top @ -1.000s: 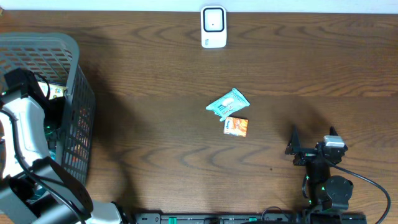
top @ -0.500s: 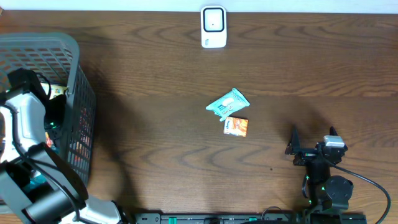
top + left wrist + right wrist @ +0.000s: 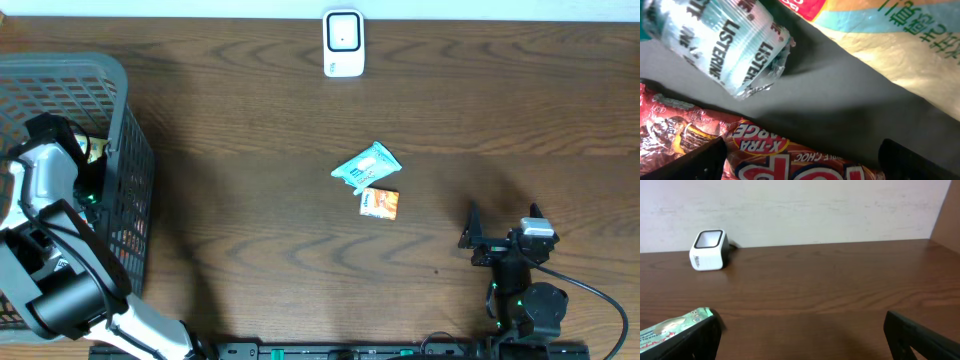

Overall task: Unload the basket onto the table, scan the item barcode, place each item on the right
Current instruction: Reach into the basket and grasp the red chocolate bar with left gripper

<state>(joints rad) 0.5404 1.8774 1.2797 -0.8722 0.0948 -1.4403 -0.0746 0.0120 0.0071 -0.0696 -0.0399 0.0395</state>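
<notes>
Jaws stood wide and empty on both arms, the left gripper [image 3: 801, 165] down inside the grey basket [image 3: 120, 90] over a Listerine packet [image 3: 720, 45] and a red chocolate wrapper [image 3: 685, 130], the right gripper [image 3: 805, 340] low over the desk [image 3: 250, 120], well apart from the white scanner [image 3: 343, 43], so pickup and scan seemingly were yet to come.

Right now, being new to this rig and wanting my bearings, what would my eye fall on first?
The grey basket at the left, with the left arm down inside it. Mid-table lie a teal packet and an orange packet close together; the white scanner stands at the far edge.
</notes>
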